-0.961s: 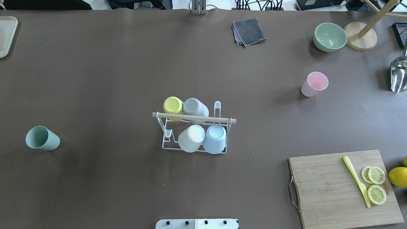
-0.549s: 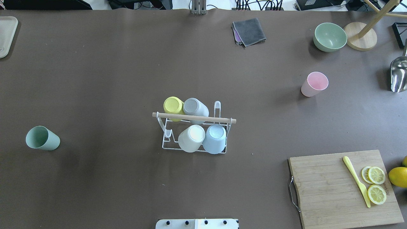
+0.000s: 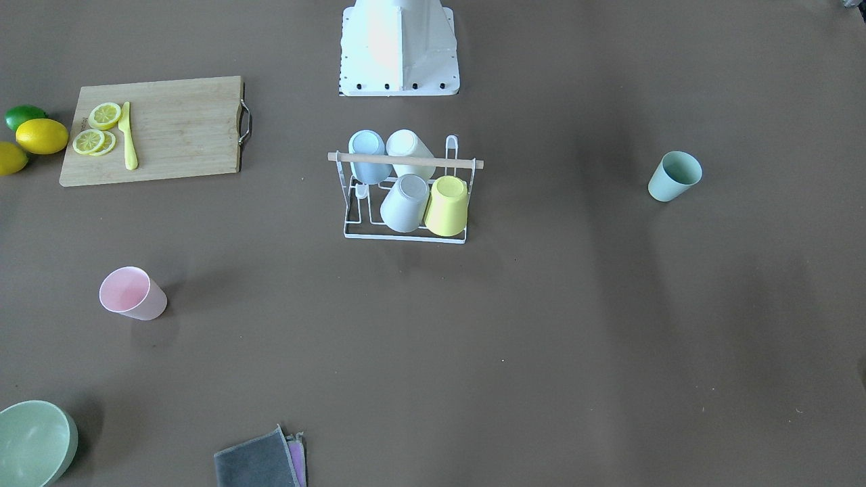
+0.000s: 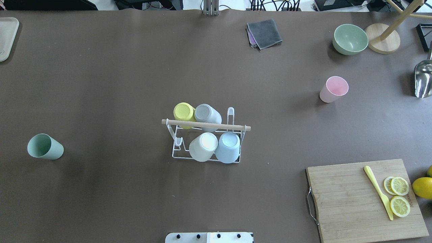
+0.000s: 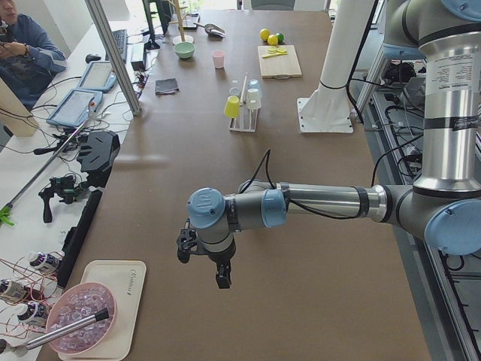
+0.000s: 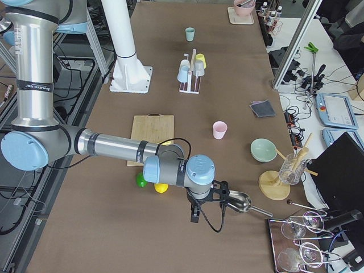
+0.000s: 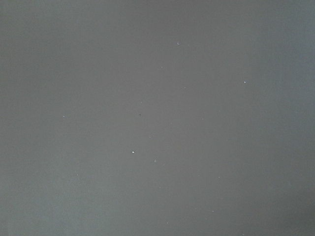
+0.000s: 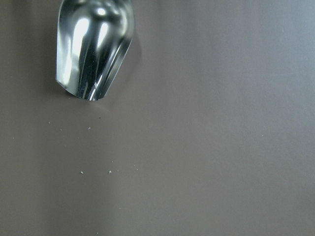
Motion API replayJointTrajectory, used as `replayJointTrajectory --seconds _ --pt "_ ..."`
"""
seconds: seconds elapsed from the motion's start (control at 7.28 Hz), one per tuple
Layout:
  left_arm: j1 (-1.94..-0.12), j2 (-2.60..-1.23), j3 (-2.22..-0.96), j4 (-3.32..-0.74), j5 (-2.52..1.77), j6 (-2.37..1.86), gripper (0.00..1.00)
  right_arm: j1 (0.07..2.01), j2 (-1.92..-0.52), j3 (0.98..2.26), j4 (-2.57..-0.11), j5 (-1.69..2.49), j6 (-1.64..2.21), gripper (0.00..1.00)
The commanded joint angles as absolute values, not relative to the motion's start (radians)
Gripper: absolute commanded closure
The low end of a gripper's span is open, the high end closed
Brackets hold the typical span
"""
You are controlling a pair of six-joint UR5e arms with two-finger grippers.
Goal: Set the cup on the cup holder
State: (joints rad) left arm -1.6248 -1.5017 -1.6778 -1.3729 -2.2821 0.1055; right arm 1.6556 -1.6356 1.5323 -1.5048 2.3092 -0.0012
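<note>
Looking down over my shoulders, I see a long table point(image 4: 101, 67) covered in plain brown sheeting, with cables point(image 4: 270, 4) along its far edge and, in the left side view, a seated person point(image 5: 26, 56) at a bench of tablets point(image 5: 94, 75). At the centre of the table stands the cup holder point(image 4: 230, 114) — its wooden rod point(image 4: 206, 125) runs crosswise, left to right in front of me, the right end slightly nearer my base, and its wire prongs point up. Four cups point(image 4: 203, 146) sit mouth-down on it: yellow and grey in the far row, white and pale blue in the near. A green cup point(image 4: 45, 146) stands upright, mouth up, well off to my left. A pink cup point(image 4: 333, 89) stands likewise on my far right, near a green bowl point(image 4: 350, 39). A cutting board point(image 4: 347, 199) with lemon slices point(image 4: 400, 185) and a yellow knife point(image 4: 378, 192) lies near right. My left gripper point(image 5: 204, 263) hangs over bare sheeting at the table's left end, my right gripper point(image 6: 207, 209) beside a metal scoop point(image 8: 93, 46) at the other — only the side views catch them, so I cannot tell whether either is parted or closed.
</note>
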Motion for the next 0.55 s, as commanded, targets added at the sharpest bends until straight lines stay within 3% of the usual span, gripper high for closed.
replayJointTrajectory --seconds 0.0,0.41 --pt "-1.623 -1.503 -1.684 -1.379 -2.29 0.101 0.02 1.657 -1.635 1.537 -1.503 2.312 -0.006 0.0" --pt "-1.621 -1.506 -1.684 -1.381 -2.321 0.1 0.02 1.657 -1.634 1.56 -1.502 2.309 -0.009 0.0"
